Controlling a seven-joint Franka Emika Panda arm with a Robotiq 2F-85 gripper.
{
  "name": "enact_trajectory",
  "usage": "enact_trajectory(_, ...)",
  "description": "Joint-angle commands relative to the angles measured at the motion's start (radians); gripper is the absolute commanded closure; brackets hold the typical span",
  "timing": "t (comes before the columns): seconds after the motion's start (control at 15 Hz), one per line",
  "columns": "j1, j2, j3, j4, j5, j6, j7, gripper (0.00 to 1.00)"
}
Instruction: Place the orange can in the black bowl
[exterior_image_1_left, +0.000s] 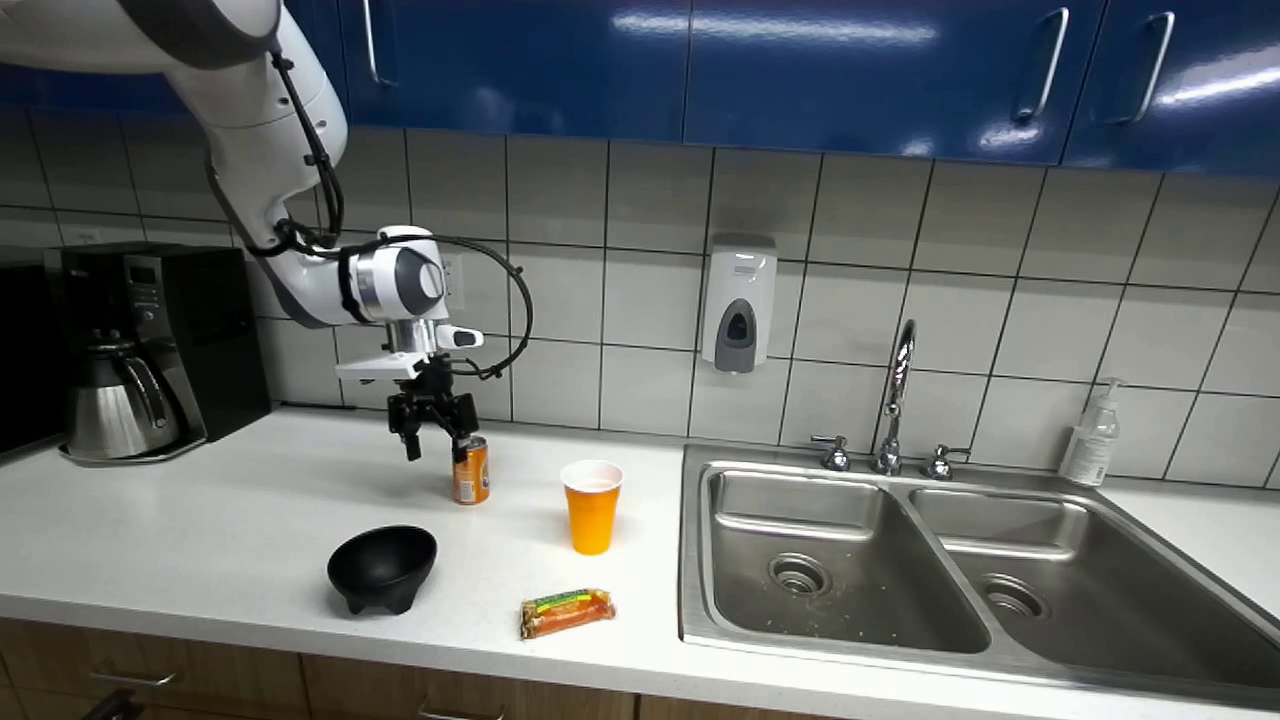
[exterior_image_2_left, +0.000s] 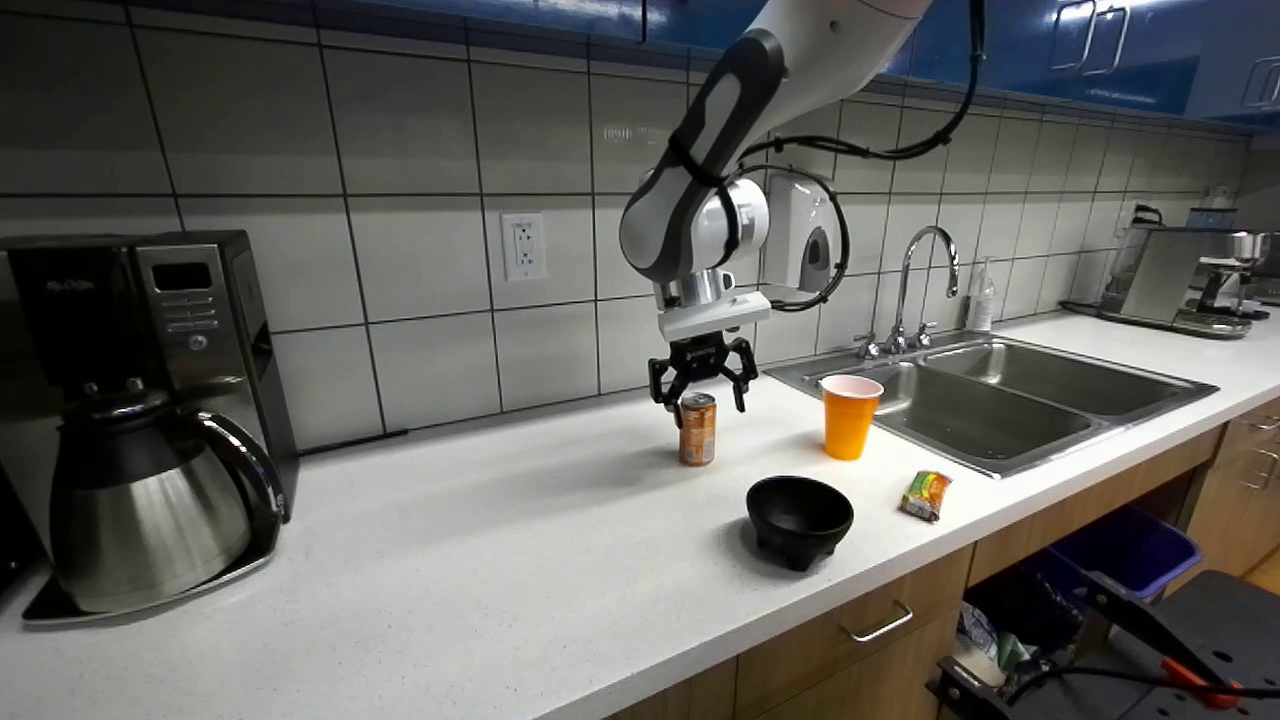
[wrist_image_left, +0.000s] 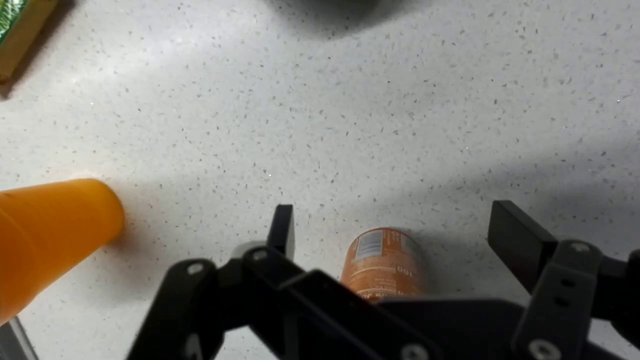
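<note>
The orange can (exterior_image_1_left: 472, 476) stands upright on the white counter toward the wall; it also shows in an exterior view (exterior_image_2_left: 698, 436) and in the wrist view (wrist_image_left: 382, 265), where the gripper body hides its top. The black gripper (exterior_image_1_left: 436, 446) is open and empty at the height of the can's top, also in an exterior view (exterior_image_2_left: 709, 408). In the wrist view the can shows between the spread fingers (wrist_image_left: 392, 225), nearer one of them; touching cannot be told. The black bowl (exterior_image_1_left: 384, 580) stands near the counter's front edge, also in an exterior view (exterior_image_2_left: 800, 540).
The bright orange cup (exterior_image_1_left: 592, 512) stands beside the can, toward the sink (exterior_image_1_left: 696, 560). The snack bar (exterior_image_1_left: 567, 612) lies near the front edge. The coffee maker (exterior_image_2_left: 150, 480) stands at the counter's far side from the sink. The tiled wall (exterior_image_1_left: 555, 380) is close behind the gripper.
</note>
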Motion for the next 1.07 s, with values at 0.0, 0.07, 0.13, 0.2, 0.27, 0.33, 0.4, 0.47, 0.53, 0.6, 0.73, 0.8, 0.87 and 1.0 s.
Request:
enact_trajectory(0.0,0.018,0.080,-0.021,0.129,0.021,-0.086,0.040,0.00)
enact_trajectory(0.07,0.019,0.095,-0.023,0.151,0.021,-0.101,0.046,0.00)
enact_trajectory(0.13,0.020,0.108,-0.025,0.171,0.021,-0.112,0.048,0.00)
enact_trajectory(0.2,0.021,0.121,-0.029,0.192,0.020,-0.121,0.052,0.00)
enact_trajectory(0.27,0.021,0.134,-0.031,0.211,0.020,-0.131,0.054,0.00)
enact_trajectory(0.33,0.021,0.143,-0.033,0.227,0.018,-0.137,0.055,0.00)
enact_trajectory(0.4,0.020,0.151,-0.035,0.240,0.016,-0.138,0.055,0.00)
enact_trajectory(0.47,0.020,0.157,-0.037,0.252,0.015,-0.138,0.054,0.00)
enact_trajectory(0.53,0.019,0.163,-0.041,0.263,0.014,-0.138,0.054,0.00)
enact_trajectory(0.6,0.016,0.168,-0.043,0.274,0.015,-0.139,0.051,0.00)
enact_trajectory(0.73,0.014,0.176,-0.050,0.290,0.013,-0.140,0.051,0.00)
enact_trajectory(0.8,0.013,0.179,-0.053,0.296,0.013,-0.141,0.051,0.00)
enact_trajectory(0.87,0.014,0.181,-0.055,0.301,0.012,-0.140,0.050,0.00)
enact_trajectory(1.0,0.016,0.190,-0.061,0.309,0.009,-0.136,0.053,0.00)
